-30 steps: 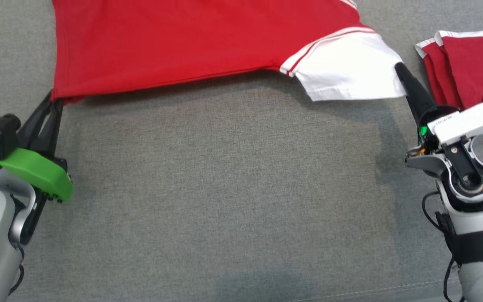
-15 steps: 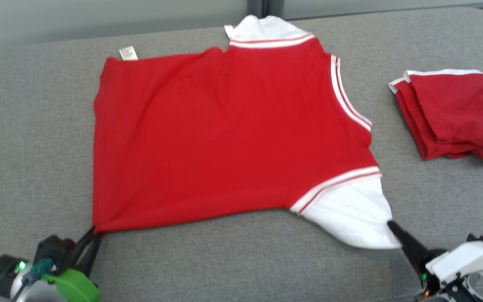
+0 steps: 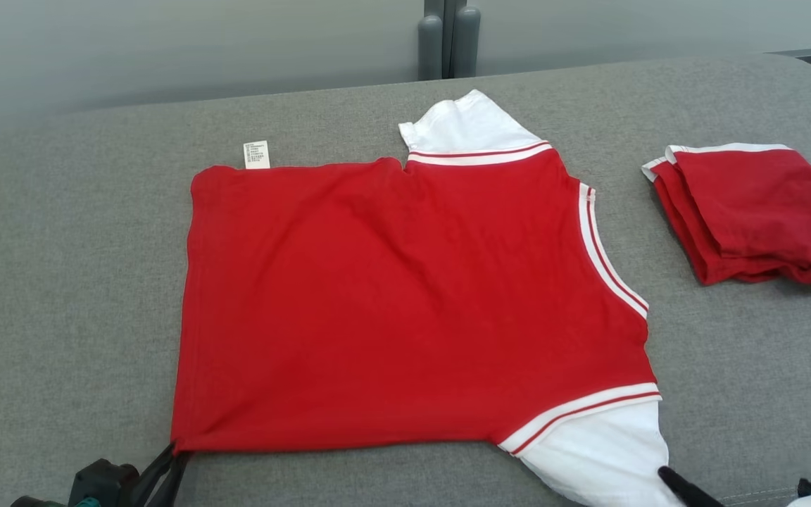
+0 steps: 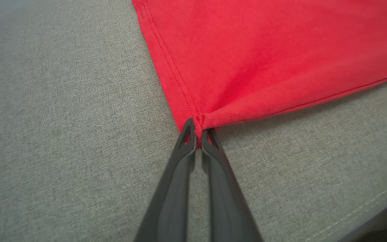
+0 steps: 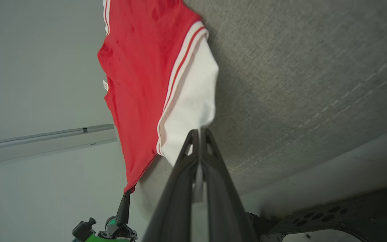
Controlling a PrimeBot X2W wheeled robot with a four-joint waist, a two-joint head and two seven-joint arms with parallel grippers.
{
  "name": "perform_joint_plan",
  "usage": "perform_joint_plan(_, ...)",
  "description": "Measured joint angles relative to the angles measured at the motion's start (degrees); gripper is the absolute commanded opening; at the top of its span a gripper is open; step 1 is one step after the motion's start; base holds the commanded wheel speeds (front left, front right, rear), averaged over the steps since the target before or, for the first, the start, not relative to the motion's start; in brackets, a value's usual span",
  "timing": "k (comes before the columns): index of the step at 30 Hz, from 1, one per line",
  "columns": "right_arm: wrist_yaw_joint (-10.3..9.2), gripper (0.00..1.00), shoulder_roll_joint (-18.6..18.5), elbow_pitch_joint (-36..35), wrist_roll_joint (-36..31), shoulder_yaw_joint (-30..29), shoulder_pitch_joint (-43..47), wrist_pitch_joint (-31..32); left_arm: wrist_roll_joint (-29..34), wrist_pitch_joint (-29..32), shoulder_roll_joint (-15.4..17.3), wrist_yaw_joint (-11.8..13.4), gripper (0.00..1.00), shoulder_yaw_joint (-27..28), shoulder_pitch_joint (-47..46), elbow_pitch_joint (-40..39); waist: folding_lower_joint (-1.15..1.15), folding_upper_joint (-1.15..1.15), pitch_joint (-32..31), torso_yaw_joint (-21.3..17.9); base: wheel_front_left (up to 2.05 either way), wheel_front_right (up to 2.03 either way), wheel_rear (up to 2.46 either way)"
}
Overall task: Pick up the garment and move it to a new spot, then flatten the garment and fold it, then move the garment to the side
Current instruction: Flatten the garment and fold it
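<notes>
The garment [image 3: 391,303] is a red shirt with white sleeves and striped trim, spread flat on the grey cushioned surface [image 3: 60,282]. My left gripper [image 3: 174,451] is shut on its near left hem corner, where the red cloth [image 4: 247,60] puckers between the tips of the left gripper [image 4: 197,129]. At the lower right, my right gripper [image 3: 662,473] is shut on the edge of the near white sleeve [image 3: 602,451]. From the right wrist, the sleeve [image 5: 190,107] hangs pinched at the right gripper [image 5: 199,131], and the left gripper [image 5: 126,195] holds the hem corner.
A second red garment [image 3: 750,211], folded, lies at the right of the surface. A small white label [image 3: 257,154] sticks out at the shirt's far edge. A grey wall with a dark post [image 3: 448,42] stands behind. The surface's stitched front edge [image 4: 364,208] runs near my grippers.
The head camera has tilted up, so the whole shirt and the far wall have come into view and both grippers sit at the bottom edge. Both grips hold as before.
</notes>
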Motion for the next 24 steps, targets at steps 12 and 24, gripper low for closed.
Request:
perform_joint_plan(12, 0.23, 0.0, -1.74, -9.7, -0.45, -3.86, -9.23, -0.92, -4.39, 6.27, 5.64, 0.56, 0.0, 5.58, -1.87, -12.72, 0.0, 0.0, 4.97, 0.14, 0.0, 0.0, 0.0)
perform_joint_plan(24, -2.66, 0.0, -3.79, -4.37, -8.08, -2.16, -26.26, 0.01, -2.99, 17.8, 9.17, -2.9, 0.0, 2.87, -17.08, -15.8, 0.0, 0.0, 11.87, -0.16, 0.0, 0.0, 0.0)
